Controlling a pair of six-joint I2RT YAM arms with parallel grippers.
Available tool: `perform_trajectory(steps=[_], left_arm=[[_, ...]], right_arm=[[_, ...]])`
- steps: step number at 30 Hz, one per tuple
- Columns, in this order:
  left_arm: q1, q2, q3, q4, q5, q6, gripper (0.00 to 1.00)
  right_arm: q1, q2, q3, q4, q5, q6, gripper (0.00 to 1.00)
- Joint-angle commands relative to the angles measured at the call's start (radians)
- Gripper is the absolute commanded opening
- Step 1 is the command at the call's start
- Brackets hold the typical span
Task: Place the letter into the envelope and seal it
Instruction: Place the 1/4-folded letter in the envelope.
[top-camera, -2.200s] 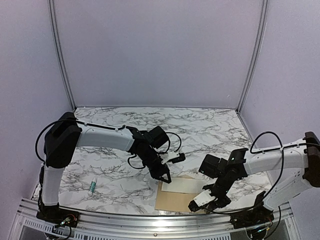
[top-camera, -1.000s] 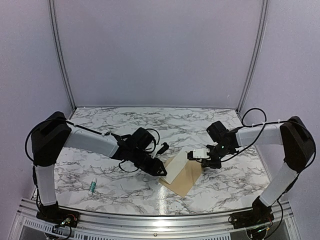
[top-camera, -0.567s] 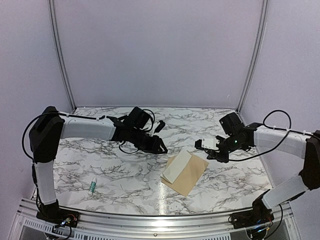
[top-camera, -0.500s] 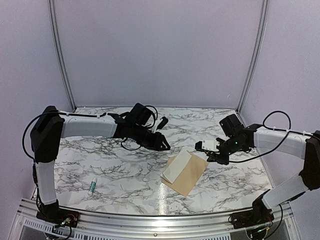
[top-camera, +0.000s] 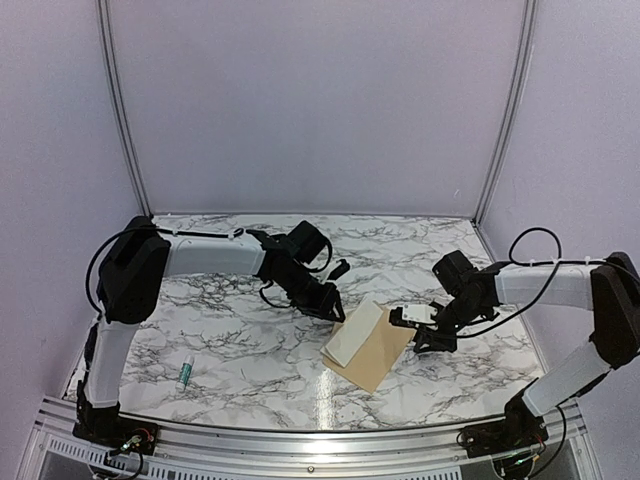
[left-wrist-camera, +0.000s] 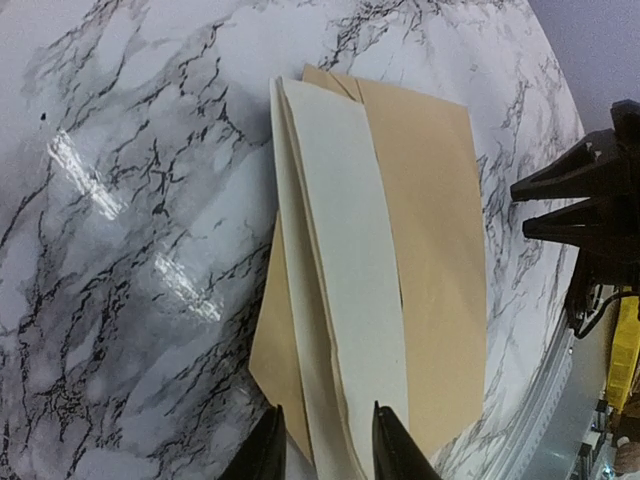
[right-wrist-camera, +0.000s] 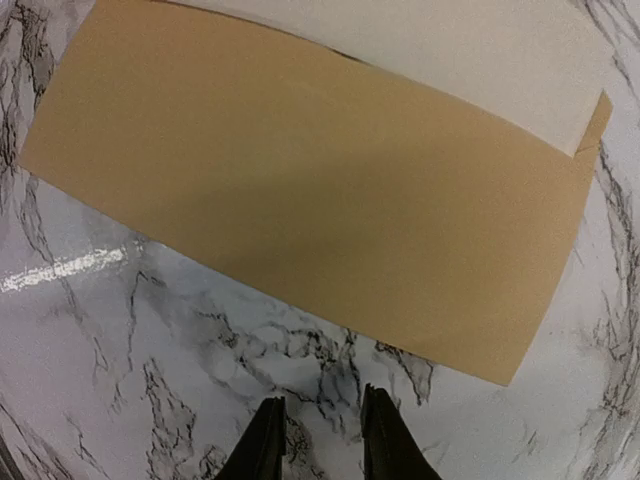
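On the table (top-camera: 250, 350), the envelope (top-camera: 390, 345) lies diagonally.

A flat tan-brown kraft paper envelope (top-camera: 392, 342) is pictured lying at a slant on the marble-patterned tabletop (top-camera: 220, 340), near the front edge and a little right of centre. A folded cream-white paper letter (top-camera: 352, 335) is laid lengthwise on top of it, plain pale face up. The envelope's left long side is covered and slightly overhung, and the letter's stacked layers are seen fanned along that edge. The envelope's right half is left bare, with the letter resting on the outside rather than tucked within.
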Motion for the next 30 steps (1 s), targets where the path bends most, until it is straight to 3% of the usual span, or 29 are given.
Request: perform_trajectory(steps=[1,5,15,24,30], left_arm=[[-0.009,0.043,0.069,-0.077,0.024,0.020,0.30],[-0.011,0.075,0.109,-0.101,0.047,0.017,0.24],[-0.017,0.118,0.152,-0.136,0.064,0.014,0.23],[-0.028,0.144,0.180,-0.151,0.103,0.009,0.15],[-0.027,0.171,0.199,-0.152,0.148,-0.001,0.02]], right_arm=[[0.010,0.030,-0.005,0.027,-0.009,0.016,0.23],[0.012,0.030,-0.010,0.030,-0.012,0.015,0.23],[0.036,0.059,-0.005,0.040,-0.005,0.019,0.24],[0.080,0.080,-0.001,0.056,0.022,0.037,0.24],[0.085,0.114,0.011,0.072,0.049,0.050,0.24]])
